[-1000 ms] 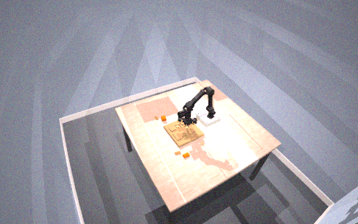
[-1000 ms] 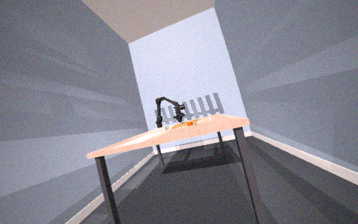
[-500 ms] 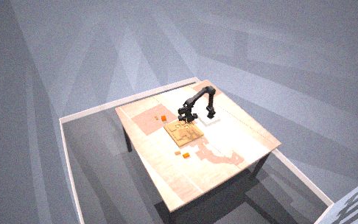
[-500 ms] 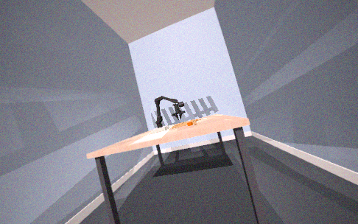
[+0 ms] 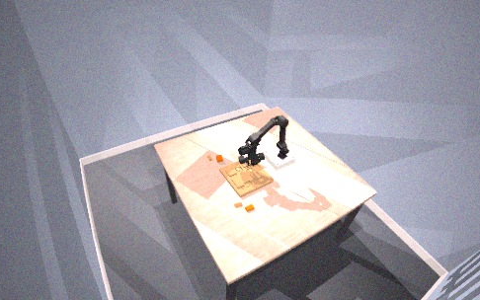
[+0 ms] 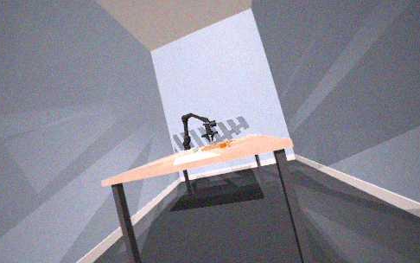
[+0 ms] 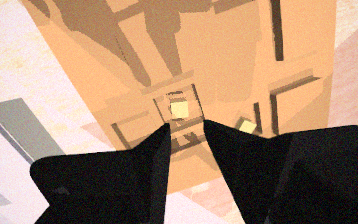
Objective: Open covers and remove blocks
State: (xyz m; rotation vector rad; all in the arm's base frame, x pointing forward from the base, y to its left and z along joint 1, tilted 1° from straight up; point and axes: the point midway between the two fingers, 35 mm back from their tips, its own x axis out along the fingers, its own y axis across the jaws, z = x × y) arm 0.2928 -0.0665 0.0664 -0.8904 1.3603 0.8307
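Note:
The wooden puzzle board (image 5: 231, 184) (image 7: 220, 65) lies on the table, with recesses and raised cover pieces partly in shadow. My gripper (image 7: 186, 126) (image 6: 211, 139) is partly open and empty, pointing down over the board's edge nearest the arm's base. Just beyond the fingertips in the wrist view, a pale yellow square piece (image 7: 179, 110) sits in a square recess. Another pale yellow piece (image 7: 247, 126) is right of it, beside the right finger. Whether these are blocks or knobs, I cannot tell. An orange block (image 5: 219, 158) and a smaller tan one (image 5: 209, 158) lie off the board.
On the opposite side of the board, another orange block (image 5: 249, 208) and a small light orange block (image 5: 238, 204) rest on the table (image 5: 270, 232). The arm's white base plate (image 5: 282, 162) is close to the board. Some cover positions are too small or shadowed to tell.

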